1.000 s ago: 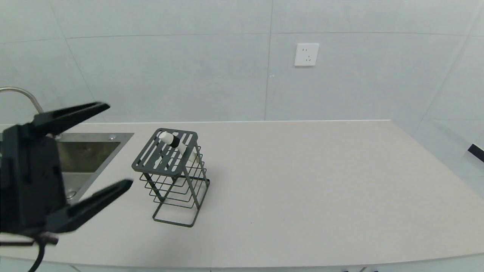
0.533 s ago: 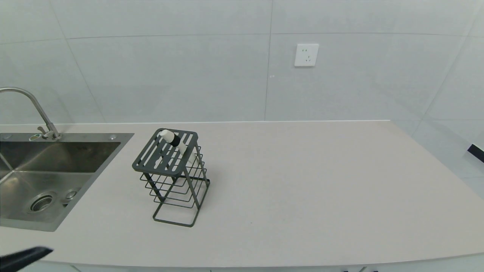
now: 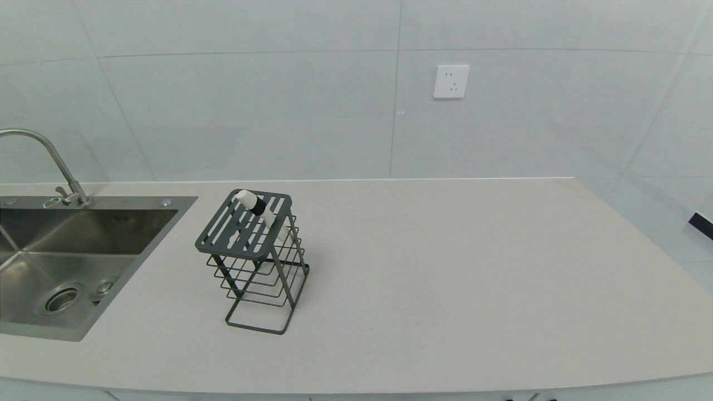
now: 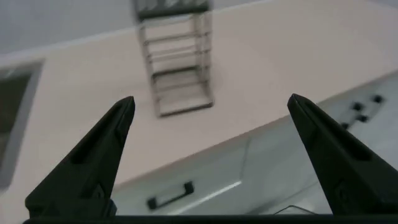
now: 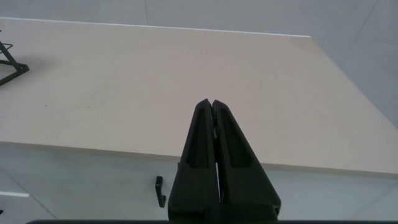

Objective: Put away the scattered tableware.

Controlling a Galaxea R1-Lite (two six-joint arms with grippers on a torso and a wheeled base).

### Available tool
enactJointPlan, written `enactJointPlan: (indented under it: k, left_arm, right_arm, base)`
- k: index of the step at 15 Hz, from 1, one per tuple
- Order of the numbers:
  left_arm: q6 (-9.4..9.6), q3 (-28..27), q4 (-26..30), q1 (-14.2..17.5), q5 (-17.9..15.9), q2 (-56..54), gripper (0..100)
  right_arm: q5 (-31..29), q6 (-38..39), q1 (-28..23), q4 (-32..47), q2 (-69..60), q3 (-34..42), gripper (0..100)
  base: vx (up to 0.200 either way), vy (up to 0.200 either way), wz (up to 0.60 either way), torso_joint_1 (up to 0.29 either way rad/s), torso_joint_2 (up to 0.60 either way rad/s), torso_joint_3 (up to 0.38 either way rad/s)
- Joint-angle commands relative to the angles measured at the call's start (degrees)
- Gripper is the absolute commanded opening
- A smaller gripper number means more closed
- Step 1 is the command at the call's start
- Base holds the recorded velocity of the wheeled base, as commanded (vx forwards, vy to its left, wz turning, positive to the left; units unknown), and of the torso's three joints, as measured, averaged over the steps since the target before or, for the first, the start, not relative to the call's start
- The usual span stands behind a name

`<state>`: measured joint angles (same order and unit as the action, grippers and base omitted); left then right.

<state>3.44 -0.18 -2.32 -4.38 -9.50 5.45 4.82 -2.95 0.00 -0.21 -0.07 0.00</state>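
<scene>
A dark wire cutlery rack (image 3: 253,260) stands on the pale countertop (image 3: 445,267), left of centre. A white utensil with a black band (image 3: 257,208) sticks out of its slotted top, leaning. In the left wrist view my left gripper (image 4: 211,106) is open and empty, held off the counter's front edge, with the rack (image 4: 176,59) ahead of it. My right gripper (image 5: 212,107) is shut with nothing in it, below and in front of the counter edge, facing the bare counter (image 5: 186,81).
A steel sink (image 3: 61,262) with a curved tap (image 3: 53,161) is set into the counter at the left. A wall socket (image 3: 452,81) sits on the tiled wall behind. Drawer fronts with dark handles (image 4: 169,194) run under the counter edge.
My open left gripper dropped down and out of the head view, from in front of the sink to below the counter's front edge. The rack and utensil stayed put.
</scene>
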Motion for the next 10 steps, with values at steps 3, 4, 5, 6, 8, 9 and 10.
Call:
enactJointPlan:
  k: [3, 4, 5, 6, 8, 9, 10]
  left_arm:
    - [-1.5, 0.2, 2.1, 5.0, 4.8, -3.7, 100]
    - [-1.77, 0.2, 2.1, 4.8, 4.8, -4.2, 100]
    - [-2.03, 0.2, 2.2, 4.6, 4.7, -5.4, 100]
    - [-2.38, 0.2, 2.2, 4.5, 4.4, -5.4, 100]
    - [-3.17, 0.2, 2.2, 4.5, 4.4, -5.4, 100]
    - [-3.17, 0.2, 2.3, 4.5, 4.5, -5.4, 100]
    - [-3.35, 0.2, 2.3, 4.5, 4.5, -5.4, 100]
  right_arm:
    - [0.0, 0.0, 0.1, 0.0, 0.1, 0.0, 0]
    - [0.0, 0.0, 0.1, 0.0, 0.1, 0.0, 0]
    - [0.0, 0.2, 0.1, 0.0, 0.1, 0.0, 0]
    - [-0.1, 1.9, 0.0, 0.1, 0.1, 0.0, 0]
    - [-0.1, 2.0, 0.0, 0.1, 0.1, 0.0, 0]
    - [-0.2, 2.0, 0.0, 0.1, 0.1, 0.0, 0]
    - [-0.2, 2.1, 0.0, 0.1, 0.1, 0.0, 0]
  base:
    - [0.0, 0.0, 0.0, 0.0, 0.0, 0.0]
    - [0.0, 0.0, 0.0, 0.0, 0.0, 0.0]
    - [0.0, 0.0, 0.0, 0.0, 0.0, 0.0]
    - [0.0, 0.0, 0.0, 0.0, 0.0, 0.0]
    - [0.0, 0.0, 0.0, 0.0, 0.0, 0.0]
    - [0.0, 0.0, 0.0, 0.0, 0.0, 0.0]
    - [0.0, 0.0, 0.0, 0.0, 0.0, 0.0]
